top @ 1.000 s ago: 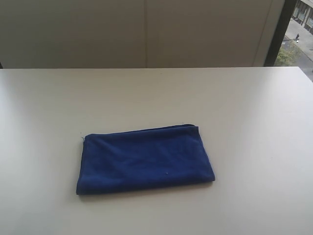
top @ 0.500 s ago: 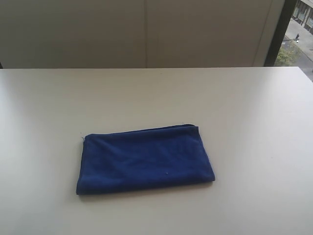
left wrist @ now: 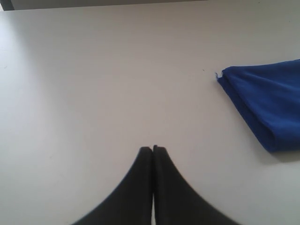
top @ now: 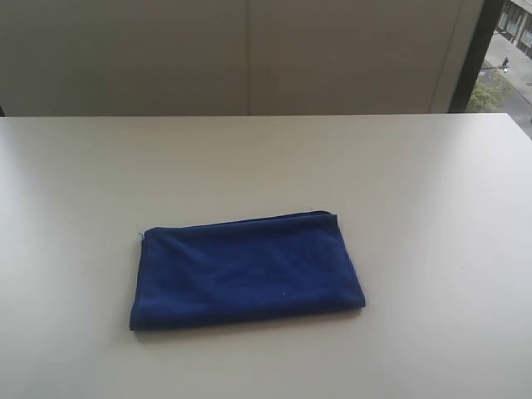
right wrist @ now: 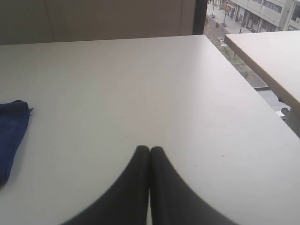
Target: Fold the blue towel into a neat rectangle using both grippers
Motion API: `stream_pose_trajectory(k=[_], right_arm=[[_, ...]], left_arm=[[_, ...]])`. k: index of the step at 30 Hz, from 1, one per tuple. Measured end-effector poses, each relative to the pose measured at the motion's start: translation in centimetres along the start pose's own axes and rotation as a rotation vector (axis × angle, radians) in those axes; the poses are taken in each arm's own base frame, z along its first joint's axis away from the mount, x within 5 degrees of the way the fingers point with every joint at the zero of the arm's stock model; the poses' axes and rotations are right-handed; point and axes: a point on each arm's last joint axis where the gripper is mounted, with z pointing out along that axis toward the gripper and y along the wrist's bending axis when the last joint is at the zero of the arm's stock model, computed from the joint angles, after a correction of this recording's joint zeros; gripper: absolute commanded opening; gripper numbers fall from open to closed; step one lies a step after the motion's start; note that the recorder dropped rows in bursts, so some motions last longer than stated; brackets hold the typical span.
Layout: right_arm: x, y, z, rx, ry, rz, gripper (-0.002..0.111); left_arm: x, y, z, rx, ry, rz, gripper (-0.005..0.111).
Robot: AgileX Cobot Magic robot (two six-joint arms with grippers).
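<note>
Pale wall panels [top: 249, 58] stand behind a wide, off-white bench [top: 416, 166], and a strip of window [top: 507, 50] at one end looks out on a street far below. The blue towel [top: 245, 270] lies flat on the bench, folded into a fairly neat rectangle with its long sides running across the exterior view. Its layered edges line up closely, and a tiny white fleck shows at one far corner.

The left gripper [left wrist: 153, 149] has its two black fingers pressed together, tip to tip, with nothing between them. It hangs over bare bench. The towel sits forward of this gripper and off to one side, well apart from the fingertips. Only one short end of the towel shows from here, with its rounded fold and a small white thread at the corner.

The right gripper [right wrist: 149, 149] is closed in the same way, its fingers meeting along a thin seam and holding nothing. The towel lies off to the side of this gripper as well, ahead of the tips and not touching. Only a corner of the cloth is visible there. Beyond the right gripper the bench ends, with a second pale bench [right wrist: 267, 56] across a gap.
</note>
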Motion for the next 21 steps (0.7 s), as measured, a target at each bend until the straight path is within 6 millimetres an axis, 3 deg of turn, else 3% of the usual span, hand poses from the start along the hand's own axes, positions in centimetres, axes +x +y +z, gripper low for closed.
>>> stream_pose_trajectory(k=[21], right_arm=[[0.02, 0.38, -0.01, -0.068, 0.003, -0.018, 0.000]], left_arm=[[0.00, 0.00, 0.00, 0.000, 0.000, 0.000, 0.000]])
